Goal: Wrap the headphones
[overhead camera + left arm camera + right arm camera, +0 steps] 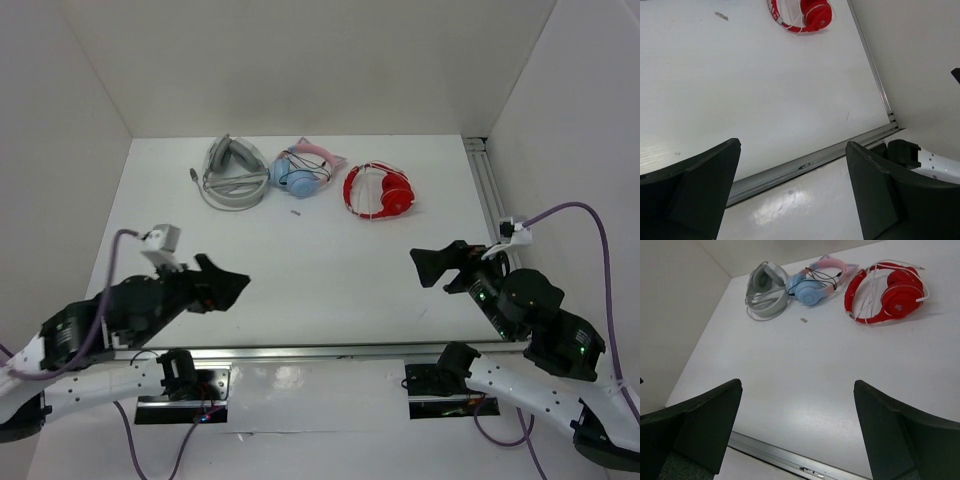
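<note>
On the left, the left gripper (pixel 232 282) hangs well above the near part of the white table (pixel 300 270), its fingers spread wide with nothing between them.

At the far side of the table three headphones lie in a row. The grey headphones (pixel 234 172) are the leftmost, with their cable gathered in loops around the band and one plug end sticking out to the left. Touching them is the blue and pink cat-ear headphones (pixel 305 172), with a dark cable lying loosely across the cups. A small loose piece (pixel 296 211) lies on the table just in front of them. A little apart to the right are the red headphones (pixel 379 190), with a white cable running over the band and cups.

On the right, the right gripper (pixel 428 266) is also wide open and holds nothing.

All three cables seem already gathered on their headphones, so this fits either the left arm moving away after wrapping, or moving in to tidy looser cables. The pictures do not settle which.
</note>
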Robot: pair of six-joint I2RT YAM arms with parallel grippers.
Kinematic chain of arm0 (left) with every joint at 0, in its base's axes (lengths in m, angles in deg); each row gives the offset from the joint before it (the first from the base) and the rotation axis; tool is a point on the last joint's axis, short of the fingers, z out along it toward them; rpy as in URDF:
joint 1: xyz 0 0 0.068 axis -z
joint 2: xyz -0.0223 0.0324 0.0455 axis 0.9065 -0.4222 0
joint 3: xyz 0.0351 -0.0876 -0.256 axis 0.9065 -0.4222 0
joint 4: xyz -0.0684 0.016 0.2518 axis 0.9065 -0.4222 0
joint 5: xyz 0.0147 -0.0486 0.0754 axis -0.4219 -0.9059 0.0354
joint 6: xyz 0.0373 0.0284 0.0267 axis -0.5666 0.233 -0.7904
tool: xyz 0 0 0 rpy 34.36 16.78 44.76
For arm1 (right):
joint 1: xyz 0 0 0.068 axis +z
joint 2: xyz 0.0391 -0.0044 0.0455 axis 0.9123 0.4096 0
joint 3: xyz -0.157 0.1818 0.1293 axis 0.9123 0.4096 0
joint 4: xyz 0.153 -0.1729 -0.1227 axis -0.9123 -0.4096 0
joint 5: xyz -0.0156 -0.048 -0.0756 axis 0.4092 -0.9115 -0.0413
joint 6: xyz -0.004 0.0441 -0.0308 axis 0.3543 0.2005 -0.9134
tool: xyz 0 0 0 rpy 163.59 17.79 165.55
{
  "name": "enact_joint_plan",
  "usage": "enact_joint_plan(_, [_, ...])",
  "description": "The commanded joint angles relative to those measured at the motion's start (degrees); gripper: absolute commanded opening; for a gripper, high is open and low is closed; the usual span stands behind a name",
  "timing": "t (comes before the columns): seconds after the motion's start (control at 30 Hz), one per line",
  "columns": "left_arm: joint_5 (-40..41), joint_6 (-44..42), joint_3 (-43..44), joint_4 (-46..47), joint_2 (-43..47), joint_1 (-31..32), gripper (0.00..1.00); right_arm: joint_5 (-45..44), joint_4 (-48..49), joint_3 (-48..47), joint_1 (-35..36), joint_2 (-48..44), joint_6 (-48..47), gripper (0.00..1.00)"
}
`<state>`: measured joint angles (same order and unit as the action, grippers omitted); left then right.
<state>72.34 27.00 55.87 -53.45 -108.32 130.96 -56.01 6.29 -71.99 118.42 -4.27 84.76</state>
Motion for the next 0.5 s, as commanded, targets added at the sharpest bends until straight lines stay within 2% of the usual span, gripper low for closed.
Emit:
enact_joint_plan(0.0, [1.6, 5.1, -1.7, -12.6, 8.5, 0.0, 0.99, 3.1, -2.3, -1.7, -0.2, -1.0, -1.0, 1.0])
enact_joint_plan(0.03, [1.1, 5.1, -1.7, -13.2, 12.6, 0.0, 0.99, 3.1, -2.3, -1.7, -0.2, -1.7, -1.0, 1.0])
enact_joint_plan(0.17, [-0.3, 4.0, -4.3, -12.2, 18.9, 0.0, 0.99, 3.1, -4.5, -3.0, -0.2, -2.2, -1.0, 1.0])
enact_joint_plan(0.47, [-0.6, 3.2, -6.0, -10.5, 20.5, 0.0, 0.99, 2.4, -5.6, -3.0, -0.2, -2.6, -0.4, 1.0])
